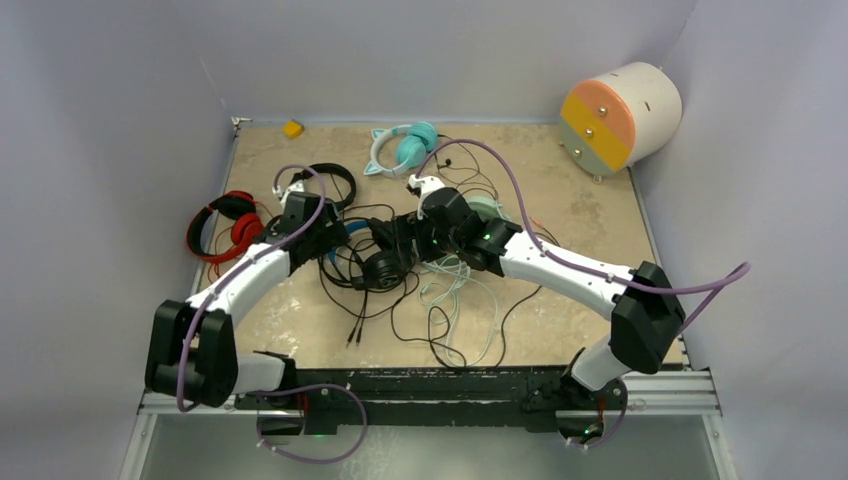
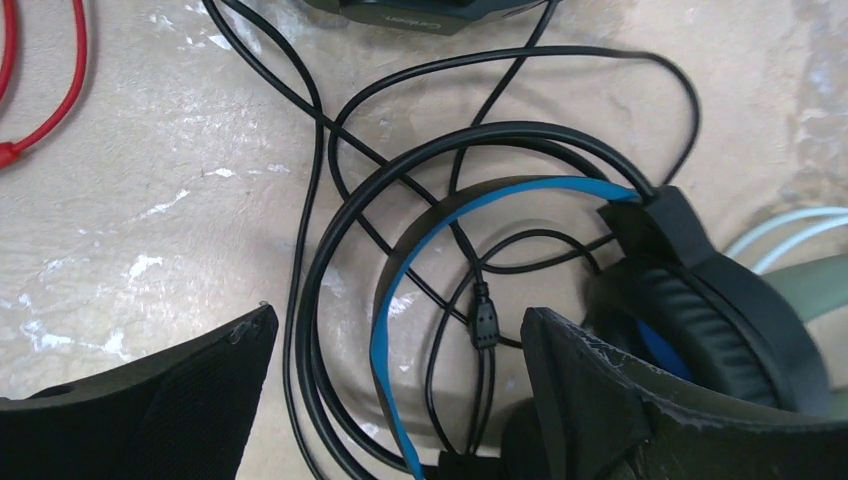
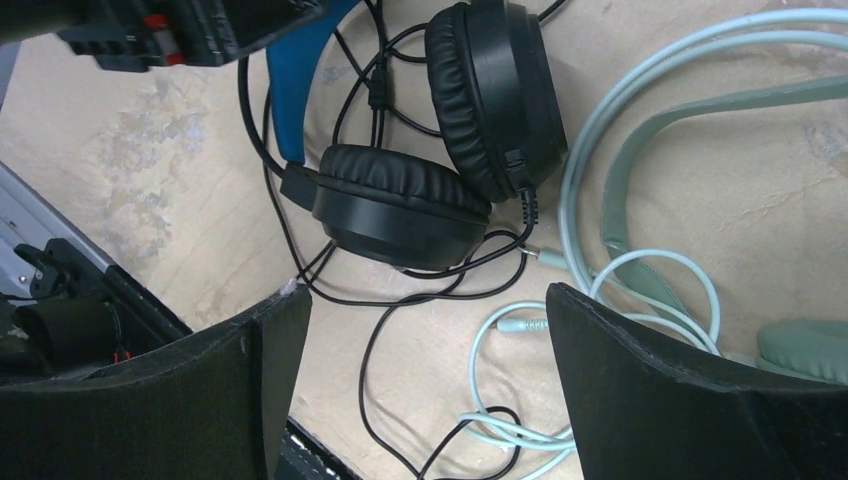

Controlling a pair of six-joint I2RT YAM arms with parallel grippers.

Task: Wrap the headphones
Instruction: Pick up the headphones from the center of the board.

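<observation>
Your left gripper (image 2: 395,330) hovers, jaws apart, over the black headphones (image 2: 700,290) with the blue band, mid-table. Your right gripper (image 3: 425,300), jaws also apart, hangs just right, above the mint-green cable (image 3: 515,325).

The right pincer (image 3: 420,300) hangs open above 2 black ear cups (image 3: 400,205) beside a mint-green cable (image 3: 655,256).

The white-shelled, black-jointed left arm (image 1: 243,278) reached forward and inward from its base, and the matching right arm (image 1: 560,266) mirrored it, so their wrists nearly met. The black two-finger left gripper (image 2: 398,325) pointed downward, fingers spread wide and gripping nothing. The black right gripper (image 3: 425,300) was likewise parted and empty.
</observation>
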